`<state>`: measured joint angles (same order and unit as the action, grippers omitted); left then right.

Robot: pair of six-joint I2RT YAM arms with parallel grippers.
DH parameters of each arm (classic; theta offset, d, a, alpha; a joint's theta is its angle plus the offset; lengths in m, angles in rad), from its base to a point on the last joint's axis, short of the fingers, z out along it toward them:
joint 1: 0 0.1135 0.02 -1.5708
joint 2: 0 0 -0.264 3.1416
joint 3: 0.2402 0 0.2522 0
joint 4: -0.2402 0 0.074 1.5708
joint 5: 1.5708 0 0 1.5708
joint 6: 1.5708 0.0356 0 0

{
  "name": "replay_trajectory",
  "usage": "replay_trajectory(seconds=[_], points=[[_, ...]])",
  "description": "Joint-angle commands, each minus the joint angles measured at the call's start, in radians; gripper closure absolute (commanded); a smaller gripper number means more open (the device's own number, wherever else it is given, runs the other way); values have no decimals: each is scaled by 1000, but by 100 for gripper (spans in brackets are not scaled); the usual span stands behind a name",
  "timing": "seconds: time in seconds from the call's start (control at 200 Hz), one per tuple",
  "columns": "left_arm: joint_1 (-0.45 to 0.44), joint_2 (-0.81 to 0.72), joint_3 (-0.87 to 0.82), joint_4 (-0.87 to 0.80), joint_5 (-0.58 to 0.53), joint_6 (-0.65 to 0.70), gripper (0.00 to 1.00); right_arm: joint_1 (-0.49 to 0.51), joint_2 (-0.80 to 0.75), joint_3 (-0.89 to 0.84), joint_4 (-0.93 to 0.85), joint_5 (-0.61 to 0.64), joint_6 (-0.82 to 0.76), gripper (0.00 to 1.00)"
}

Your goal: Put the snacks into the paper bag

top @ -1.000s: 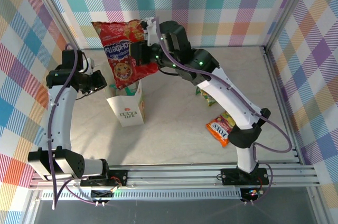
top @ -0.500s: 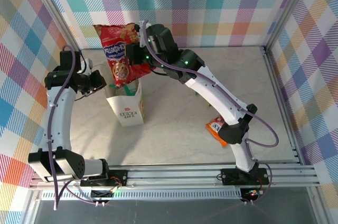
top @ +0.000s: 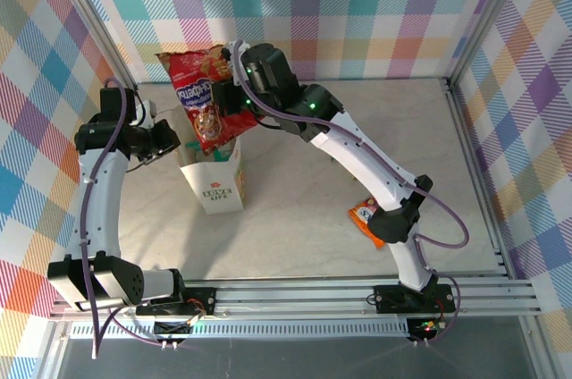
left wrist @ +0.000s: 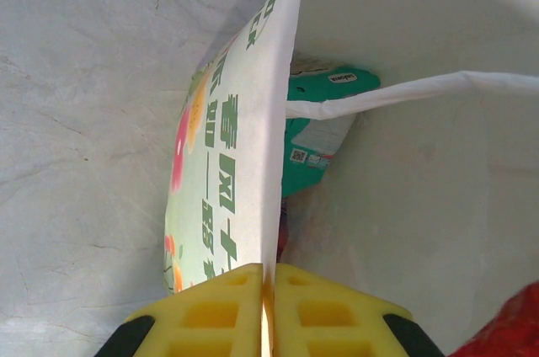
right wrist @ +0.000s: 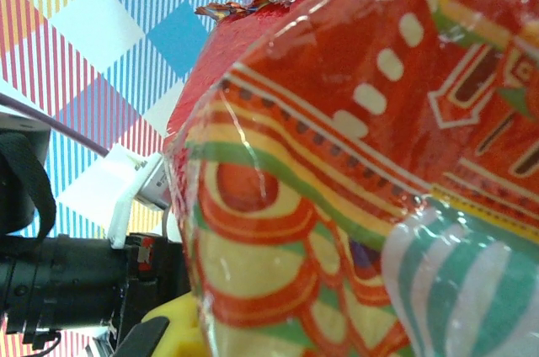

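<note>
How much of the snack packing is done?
Partly. A teal packet already lies inside the paper bag. The right gripper holds the big red packet at the bag's mouth, while the left gripper pinches the bag's wall. An orange packet on the table has yet to go in.

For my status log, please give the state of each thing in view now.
paper bag: upright, mouth open, wall pinched
large red packet: held in the air, lower end at the bag's mouth
teal-white packet: inside the paper bag
orange packet: lying on the table
left gripper: shut on the paper bag's wall
right gripper: shut on the large red packet
</note>
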<state>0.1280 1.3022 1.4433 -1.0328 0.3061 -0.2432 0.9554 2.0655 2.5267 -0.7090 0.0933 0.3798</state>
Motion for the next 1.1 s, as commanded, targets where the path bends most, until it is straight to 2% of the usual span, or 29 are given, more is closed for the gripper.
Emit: replay_trajectory(seconds=[0.0, 0.765, 1.095], points=[[10, -18, -10, 2, 15, -7, 90, 6, -13, 66, 125, -29, -26, 100], [14, -46, -21, 20, -55, -74, 89, 9, 23, 54, 61, -79, 10, 100], [19, -40, -27, 50, 7, -103, 89, 16, -20, 56, 13, -87, 28, 100]])
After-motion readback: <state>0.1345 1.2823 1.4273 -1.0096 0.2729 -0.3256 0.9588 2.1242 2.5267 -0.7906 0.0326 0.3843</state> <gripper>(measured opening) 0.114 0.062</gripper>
